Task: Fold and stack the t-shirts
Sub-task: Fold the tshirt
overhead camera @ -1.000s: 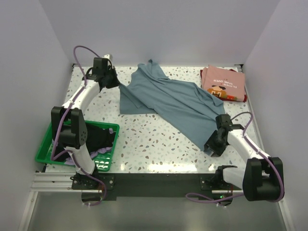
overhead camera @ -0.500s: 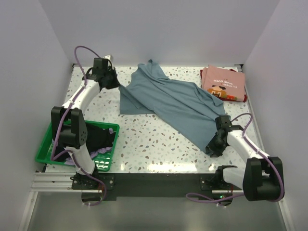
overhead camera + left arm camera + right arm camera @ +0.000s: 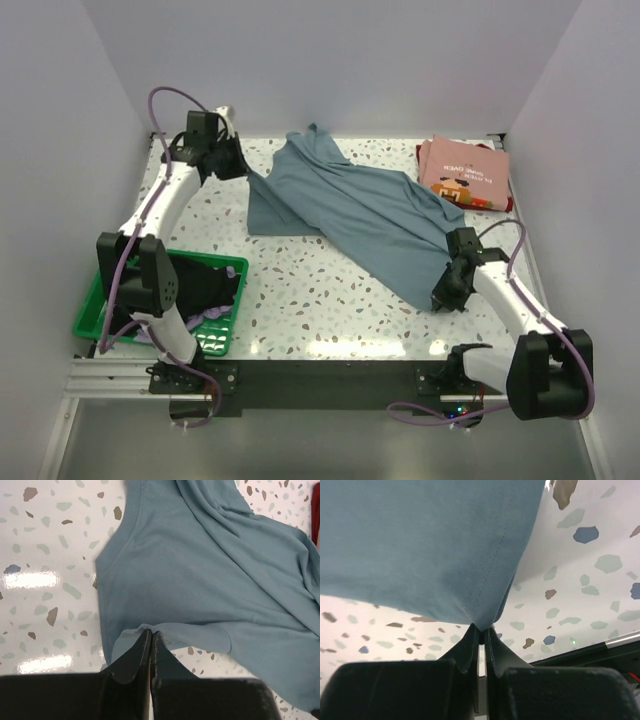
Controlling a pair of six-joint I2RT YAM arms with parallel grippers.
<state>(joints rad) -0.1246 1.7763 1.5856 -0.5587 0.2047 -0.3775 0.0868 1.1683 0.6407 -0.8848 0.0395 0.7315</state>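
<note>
Grey-blue soft cloth t-shirt (image 3: 360,215), lying crumpled and diagonal across the speckled worktop (image 3: 310,300). Risk: each hold is only a thin pinch of fabric, so a lift or pull could let one corner slip free and the spread collapse. Right gripper (image 3: 481,629), near: jaws clamped on the hem corner. Left gripper (image 3: 151,632), far: jaws clamped on a fold at the shirt's left end.

Bright, even light is falling from overhead onto the tabletop (image 3: 330,290); its glossy surface is throwing back a pale band of glare along the near edge, and white patches are flaring near the left edge in the left wrist view; the grey-blue t-shirt (image 3: 360,215) is casting only a thin, soft shadow; the right gripper (image 3: 481,629), close to its lens, is showing dark and slightly soft, while the cloth's stitching is reading crisp
</note>
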